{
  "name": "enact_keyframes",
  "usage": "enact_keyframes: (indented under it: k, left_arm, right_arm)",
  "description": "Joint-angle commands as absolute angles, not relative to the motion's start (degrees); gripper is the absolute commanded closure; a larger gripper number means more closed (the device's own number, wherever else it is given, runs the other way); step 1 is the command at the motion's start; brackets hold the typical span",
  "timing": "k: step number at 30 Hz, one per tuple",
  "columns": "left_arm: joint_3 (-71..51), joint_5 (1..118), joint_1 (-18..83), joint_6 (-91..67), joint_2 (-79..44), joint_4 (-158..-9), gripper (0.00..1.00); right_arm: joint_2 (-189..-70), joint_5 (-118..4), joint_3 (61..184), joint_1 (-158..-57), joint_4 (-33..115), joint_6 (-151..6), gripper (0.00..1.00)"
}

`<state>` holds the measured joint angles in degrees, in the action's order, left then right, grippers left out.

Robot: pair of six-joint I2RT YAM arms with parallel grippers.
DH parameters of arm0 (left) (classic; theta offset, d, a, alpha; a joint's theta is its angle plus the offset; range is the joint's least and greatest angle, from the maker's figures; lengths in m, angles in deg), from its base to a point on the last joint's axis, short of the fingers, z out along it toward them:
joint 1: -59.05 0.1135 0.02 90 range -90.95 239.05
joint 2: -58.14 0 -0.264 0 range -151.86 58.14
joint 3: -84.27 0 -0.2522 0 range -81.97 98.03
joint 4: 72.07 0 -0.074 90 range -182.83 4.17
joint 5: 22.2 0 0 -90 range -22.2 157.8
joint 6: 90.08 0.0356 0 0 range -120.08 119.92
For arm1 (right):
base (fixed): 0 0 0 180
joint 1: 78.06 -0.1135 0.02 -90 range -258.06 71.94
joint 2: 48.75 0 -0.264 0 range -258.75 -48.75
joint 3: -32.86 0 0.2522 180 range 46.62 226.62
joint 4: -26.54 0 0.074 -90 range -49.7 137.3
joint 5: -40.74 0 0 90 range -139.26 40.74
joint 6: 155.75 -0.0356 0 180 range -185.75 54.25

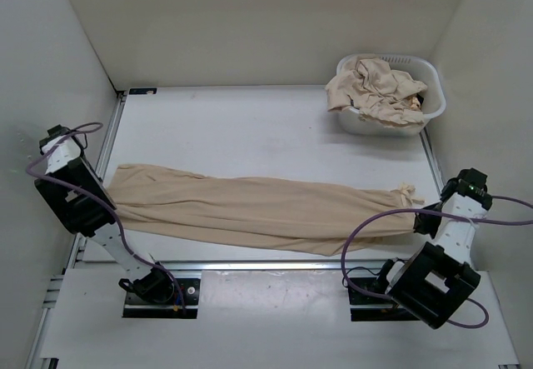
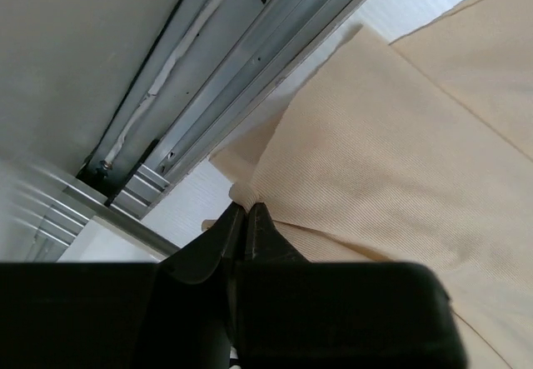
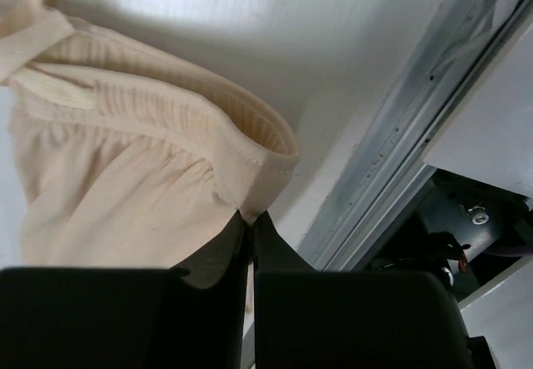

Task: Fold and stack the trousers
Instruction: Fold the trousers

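Light beige-tan trousers (image 1: 258, 208) lie stretched across the table from left to right, legs to the left, waistband to the right. My left gripper (image 1: 108, 206) is shut on the leg end; in the left wrist view the gripper (image 2: 244, 209) pinches a fold of the cloth (image 2: 391, 152). My right gripper (image 1: 419, 223) is shut on the waistband end; in the right wrist view the gripper (image 3: 251, 218) pinches the elastic waistband (image 3: 241, 157).
A white slotted laundry basket (image 1: 432, 98) with more crumpled beige cloth (image 1: 375, 90) stands at the back right. Aluminium rails (image 2: 250, 69) run along the table's left side and along the right side (image 3: 400, 161). White walls enclose the table.
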<state>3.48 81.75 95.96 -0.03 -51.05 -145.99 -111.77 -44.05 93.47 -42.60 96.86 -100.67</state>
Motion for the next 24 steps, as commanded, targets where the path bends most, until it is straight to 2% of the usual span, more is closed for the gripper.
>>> enact_keyframes:
  k: [1, 6, 8, 9, 10, 12, 13, 17, 19, 23, 24]
  left_arm:
    - [2.23, 83.8, 96.93, -0.08, -50.93, -143.31, 0.86]
    - [1.09, 84.93, 98.07, -0.08, -51.46, -142.7, 0.86]
    - [-0.31, 84.94, 98.07, -0.08, -50.84, -142.7, 0.77]
    - [-0.84, 85.63, 98.07, -0.08, -50.23, -142.7, 0.59]
    - [-1.72, 86.6, 98.07, -0.08, -50.23, -142.7, 0.49]
    - [-1.72, 88.01, 98.07, -0.08, -49.62, -142.7, 0.39]
    - [-1.72, 88.71, 98.07, -0.08, -49.0, -142.7, 0.34]
    - [-0.05, 86.79, 96.67, -0.08, -45.93, -146.38, 0.27]
    - [-0.05, 83.47, 94.05, -0.08, -44.43, -147.0, 0.25]
    - [0.64, 81.77, 91.04, -0.08, -46.61, -143.85, 0.24]
    - [1.69, 81.77, 90.52, -0.08, -47.93, -143.06, 0.27]
  right_arm:
    - [-110.89, -42.23, 91.28, -41.33, 95.58, -98.98, 1.0]
    - [-110.89, -42.23, 88.46, -38.78, 95.06, -98.45, 1.0]
    - [-111.42, -42.23, 87.76, -37.37, 95.06, -98.45, 0.92]
    - [-111.42, -42.23, 87.75, -36.76, 95.06, -98.45, 0.71]
    - [-111.42, -41.27, 87.75, -35.97, 95.06, -98.45, 0.59]
    - [-111.94, -40.65, 88.62, -35.96, 95.58, -99.06, 0.37]
    - [-111.94, -39.87, 89.33, -35.96, 96.28, -99.06, 0.33]
    - [-112.47, -40.55, 94.15, -36.57, 96.29, -98.53, 0.32]
    - [-112.99, -41.26, 95.04, -39.73, 95.76, -97.74, 0.36]
    - [-113.0, -40.57, 96.53, -49.56, 92.95, -98.97, 0.43]
    - [-113.0, -39.69, 97.59, -53.76, 92.42, -99.58, 0.45]
